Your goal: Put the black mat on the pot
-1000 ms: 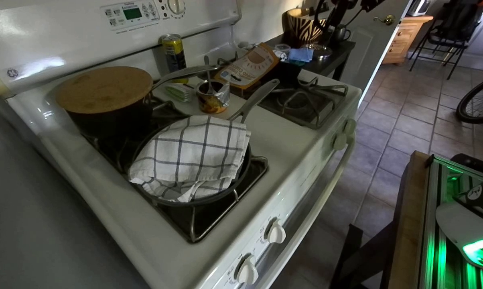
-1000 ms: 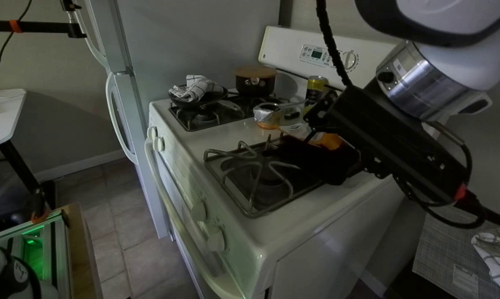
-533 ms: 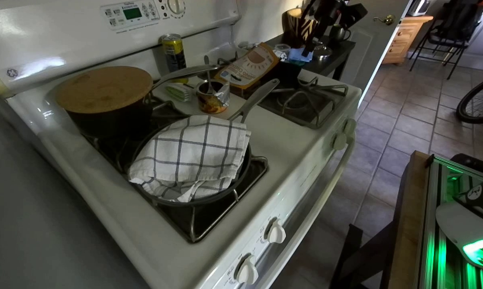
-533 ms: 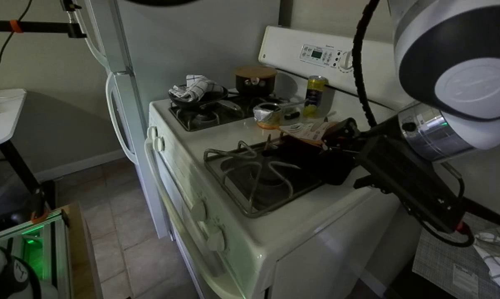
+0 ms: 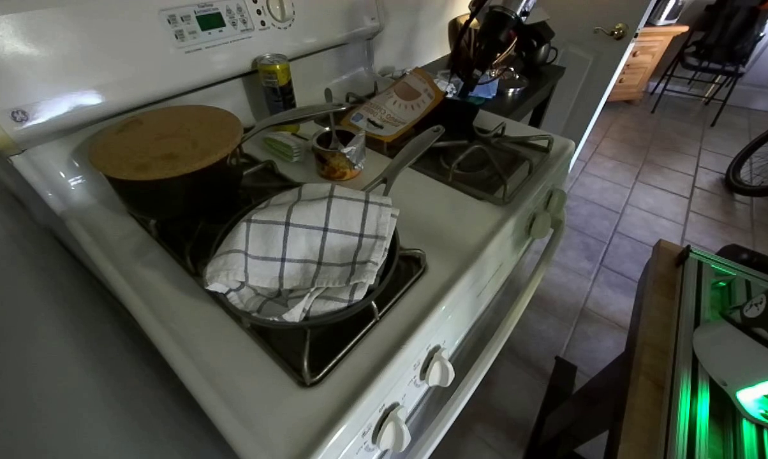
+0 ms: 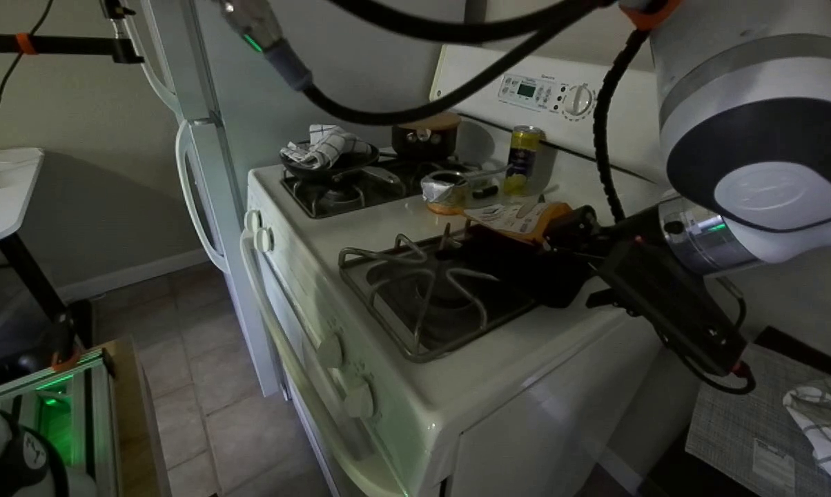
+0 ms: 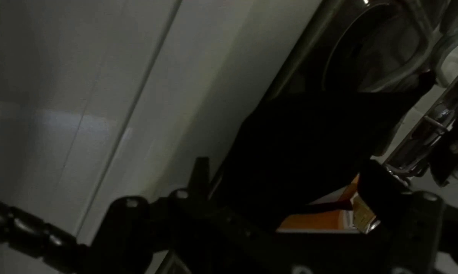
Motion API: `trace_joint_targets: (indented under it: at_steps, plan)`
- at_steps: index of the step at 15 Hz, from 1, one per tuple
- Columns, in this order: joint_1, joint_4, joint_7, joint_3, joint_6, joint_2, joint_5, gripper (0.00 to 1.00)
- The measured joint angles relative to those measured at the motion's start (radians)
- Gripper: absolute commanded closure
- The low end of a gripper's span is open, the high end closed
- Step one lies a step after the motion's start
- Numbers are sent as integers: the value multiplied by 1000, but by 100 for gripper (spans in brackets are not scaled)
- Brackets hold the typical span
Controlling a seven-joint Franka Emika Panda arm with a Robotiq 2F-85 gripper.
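The black mat point(image 6: 519, 266) lies bunched over the back of a burner grate, partly against the orange bag. It also shows in an exterior view point(image 5: 454, 116) and fills the middle of the wrist view point(image 7: 301, 137). My gripper point(image 6: 584, 266) is open at the mat's outer end, fingers spread. In the wrist view the gripper point(image 7: 288, 173) has one finger on each side of the mat's near part; whether they touch it is too dark to tell. The pot point(image 5: 167, 146), dark with a tan top, stands on the far back burner; a cable partly covers it in an exterior view point(image 6: 426, 141).
A pan with a checked cloth point(image 5: 307, 242) sits before the pot. An opened cup with a spoon point(image 5: 338, 156), a yellow can point(image 6: 522, 159) and the orange bag point(image 5: 397, 105) stand between pot and mat. The grate point(image 6: 422, 290) has raised prongs.
My gripper has moved down and in from beyond the stove's side edge to the mat's outer end, tilting as it came. Cables have swung into an exterior view. The mat and pot look unmoved.
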Motion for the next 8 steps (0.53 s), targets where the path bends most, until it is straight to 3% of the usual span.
trace_joint_targets:
  at_steps: [2, 4, 5, 8]
  plan:
    - [-5, 17, 16, 5, 0, 19, 0, 4]
    - [-9, 24, 33, 11, 0, 32, 0, 29]
    - [-9, 25, 40, 13, -1, 37, 0, 29]
    - [-9, 32, 65, 22, -19, 48, -1, 55]
